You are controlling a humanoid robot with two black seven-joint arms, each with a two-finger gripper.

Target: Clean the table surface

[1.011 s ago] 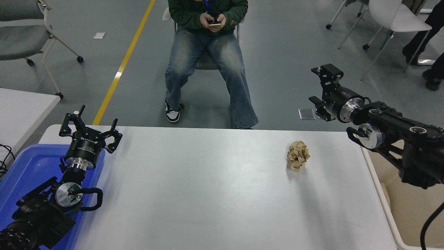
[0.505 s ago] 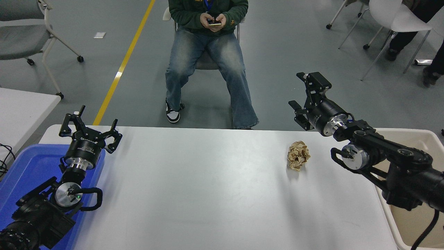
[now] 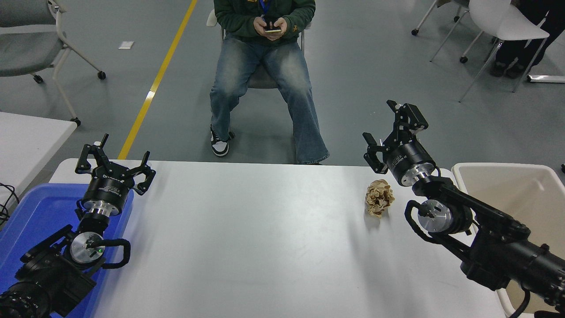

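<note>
The table surface (image 3: 265, 238) is a wide white-grey top filling the lower picture. A crumpled ball of brown paper (image 3: 378, 198) lies on it towards the far right. My right gripper (image 3: 383, 128) hangs open above the table's far edge, just behind and slightly right of the paper ball, not touching it. Its arm reaches in from the lower right. My left gripper (image 3: 114, 160) is open and parked at the table's far left corner, over the edge of the blue tray.
A blue plastic tray (image 3: 31, 212) sits at the left under my left arm. A beige bin (image 3: 521, 194) stands off the table's right edge. A person sits on a chair (image 3: 265, 66) beyond the far edge. A smaller white table (image 3: 26, 137) is at the left.
My right arm has swung left from beyond the table's right edge, so its open gripper now hovers just behind the paper ball. The beige bin has come further into view. The left arm stayed put.
</note>
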